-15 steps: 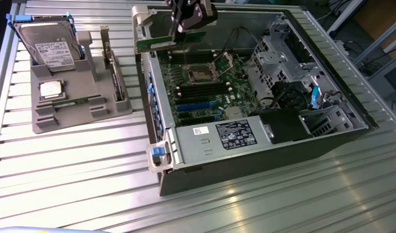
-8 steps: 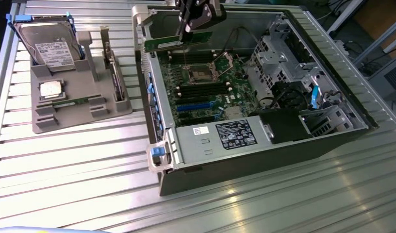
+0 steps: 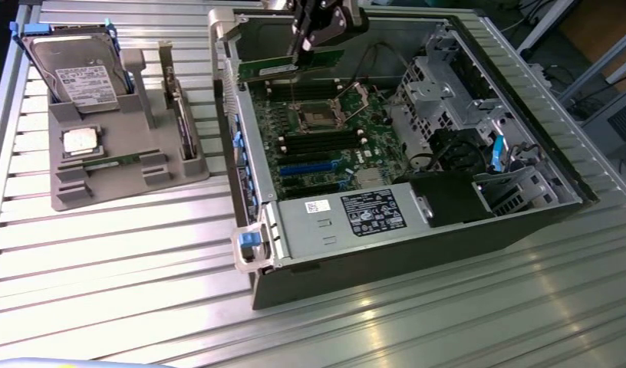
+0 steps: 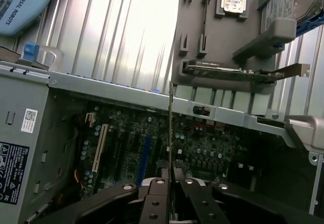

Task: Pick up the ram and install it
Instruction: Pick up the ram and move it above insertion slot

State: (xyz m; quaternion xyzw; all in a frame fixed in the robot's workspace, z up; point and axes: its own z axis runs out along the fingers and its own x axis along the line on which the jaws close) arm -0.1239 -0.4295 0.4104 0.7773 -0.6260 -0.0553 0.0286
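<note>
Green ram (image 3: 291, 69) pinched in fingers (image 3: 311, 34); second ram (image 3: 113, 162) lying on tray (image 3: 129, 185).

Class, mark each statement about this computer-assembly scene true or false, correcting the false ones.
1. The gripper holds the ram over the open computer case. True.
2. The hard drive lies inside the case. False: it stands in the grey holder beside the case.
3. The processor chip rests on the holder. True.
4. The ram is seated in a slot. False: it is held above the motherboard.
</note>
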